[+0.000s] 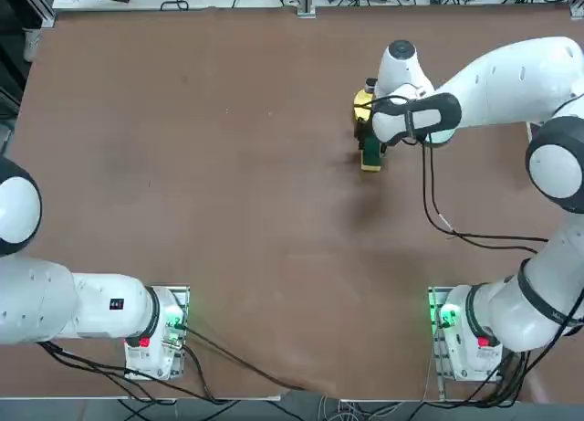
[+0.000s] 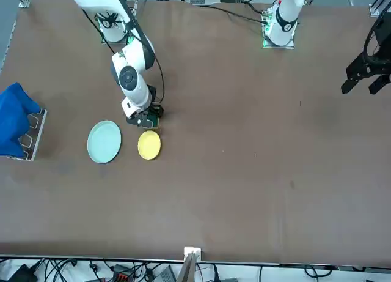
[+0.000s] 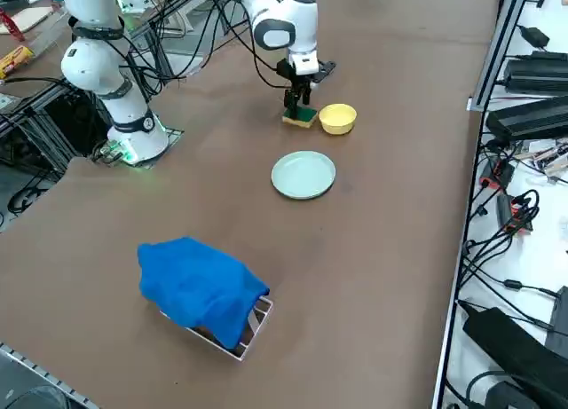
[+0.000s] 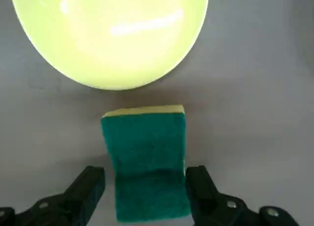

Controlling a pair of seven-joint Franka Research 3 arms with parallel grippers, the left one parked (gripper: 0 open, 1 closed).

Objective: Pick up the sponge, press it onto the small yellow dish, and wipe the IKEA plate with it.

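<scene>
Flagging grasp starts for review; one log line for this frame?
right gripper: jaws open around sponge | yellow dish: beside sponge

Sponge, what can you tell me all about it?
The sponge is a small block with a dark green top over a thin yellow layer. It looks soft. It lies green side up on the brown table, right beside the yellow bowl without touching it. The right gripper is open around it, a finger on each side.
</scene>
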